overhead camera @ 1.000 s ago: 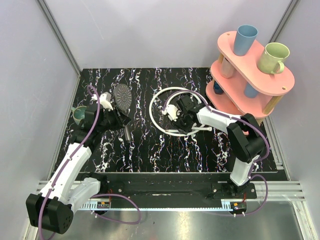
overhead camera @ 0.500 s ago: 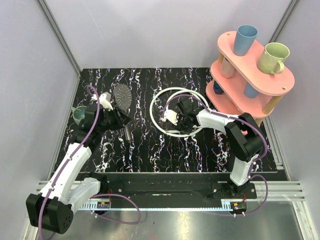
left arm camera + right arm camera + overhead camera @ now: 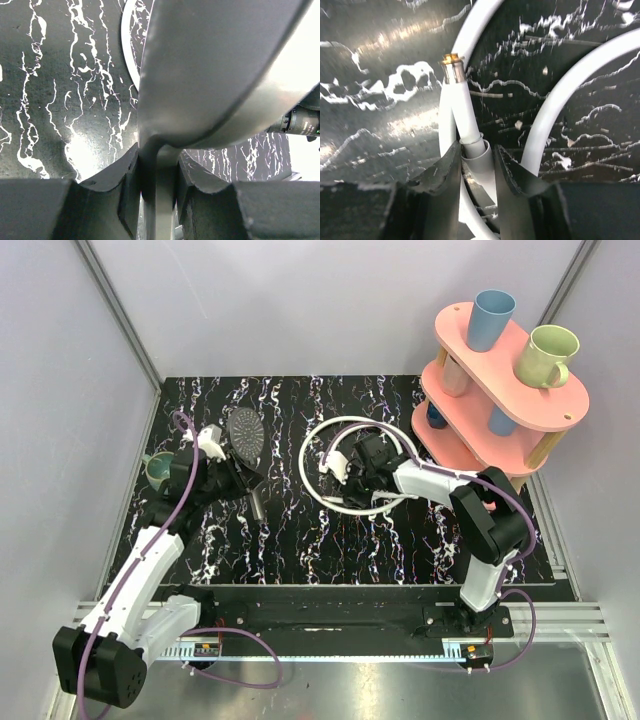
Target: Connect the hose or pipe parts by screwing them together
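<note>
The dark grey shower head (image 3: 246, 433) is held up at the left of the black marbled table, and its smooth back fills much of the left wrist view (image 3: 220, 65). My left gripper (image 3: 240, 480) is shut on its straight handle (image 3: 160, 200). The white hose (image 3: 345, 419) lies coiled in a loop at mid-table. My right gripper (image 3: 368, 492) sits inside the loop, its jaws pressed on the grey sleeve (image 3: 477, 160) at the hose end. The brass-tipped fitting (image 3: 452, 67) sticks out beyond the fingers. Another turn of the hose (image 3: 570, 85) curves past on the right.
A pink three-tier shelf (image 3: 520, 390) stands at the back right with a blue cup (image 3: 492, 318) and a pale green mug (image 3: 548, 353) on top. A green mug (image 3: 158, 470) sits by the left wall behind the left arm.
The right gripper has swung a little to the left inside the loop and its jaws have narrowed onto the hose end. The left arm and shower head have stayed put.
</note>
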`<action>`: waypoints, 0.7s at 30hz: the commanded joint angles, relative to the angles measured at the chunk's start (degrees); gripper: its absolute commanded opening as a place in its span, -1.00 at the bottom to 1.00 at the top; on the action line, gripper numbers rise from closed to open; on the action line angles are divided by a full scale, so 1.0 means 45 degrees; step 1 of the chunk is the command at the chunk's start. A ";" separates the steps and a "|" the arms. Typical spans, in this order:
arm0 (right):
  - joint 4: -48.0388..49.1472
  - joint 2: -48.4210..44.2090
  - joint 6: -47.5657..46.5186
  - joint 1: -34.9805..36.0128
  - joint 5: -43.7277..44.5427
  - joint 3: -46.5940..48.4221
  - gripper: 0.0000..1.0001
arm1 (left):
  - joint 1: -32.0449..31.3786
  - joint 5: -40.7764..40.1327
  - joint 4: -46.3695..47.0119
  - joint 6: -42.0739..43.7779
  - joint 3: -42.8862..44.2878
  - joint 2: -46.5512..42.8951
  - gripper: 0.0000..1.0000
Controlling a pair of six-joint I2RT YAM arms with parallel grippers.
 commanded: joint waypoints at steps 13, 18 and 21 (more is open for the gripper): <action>0.4252 0.1124 0.1846 0.1082 -0.1958 0.0942 -0.49 | 0.0910 0.1514 0.1987 -0.1013 -0.0709 -0.0273 -1.00; 0.5265 0.1535 0.1924 0.1453 -0.1979 0.1157 -0.45 | 0.1066 0.1515 0.1792 -0.1130 -0.0807 -0.0274 -1.00; 0.5675 0.1634 0.1944 0.1707 -0.1998 0.1158 -0.45 | 0.1144 0.1495 0.1597 -0.1072 -0.0788 -0.0313 -1.00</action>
